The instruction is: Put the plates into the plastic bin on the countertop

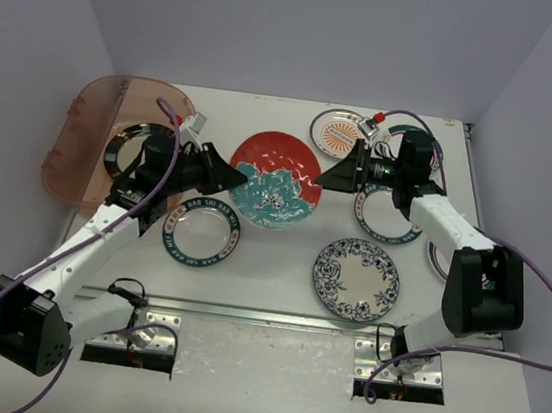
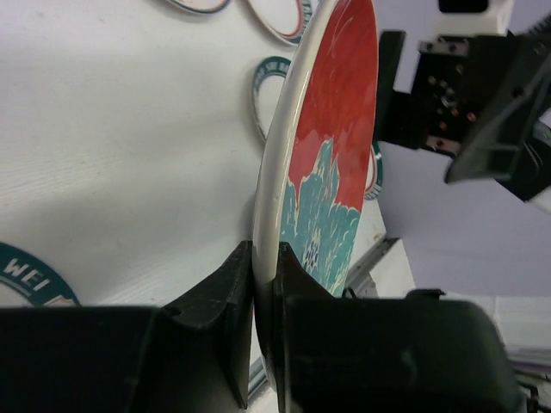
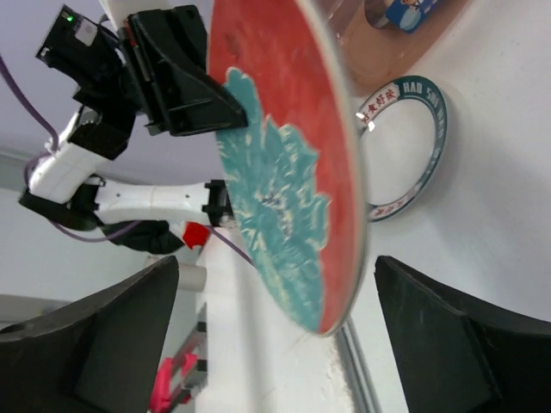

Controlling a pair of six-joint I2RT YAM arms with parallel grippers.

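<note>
The left gripper (image 2: 263, 268) pinches the near rim of the red-and-teal floral plate (image 1: 277, 181), its fingers pressed against both faces. The right gripper (image 1: 332, 173) stands at the opposite rim with its fingers spread wide; in the right wrist view the plate's edge sits between them and touches neither. The plate hangs between the two arms over the middle of the countertop (image 1: 280, 257); how high it is I cannot tell.

The plastic bin (image 1: 72, 141) lies at the far left edge, beyond the left arm, and a black-rimmed plate (image 1: 113, 151) shows inside it, partly covered by that arm. A teal-rimmed lettered plate (image 1: 202, 233) lies flat just near of the held plate, close to the left gripper. A blue floral plate (image 1: 356, 279) rests toward the front right. An orange sunburst plate (image 1: 337, 135) sits at the back, just behind the right gripper, and a second teal-rimmed plate (image 1: 380, 219) lies partly under the right arm
</note>
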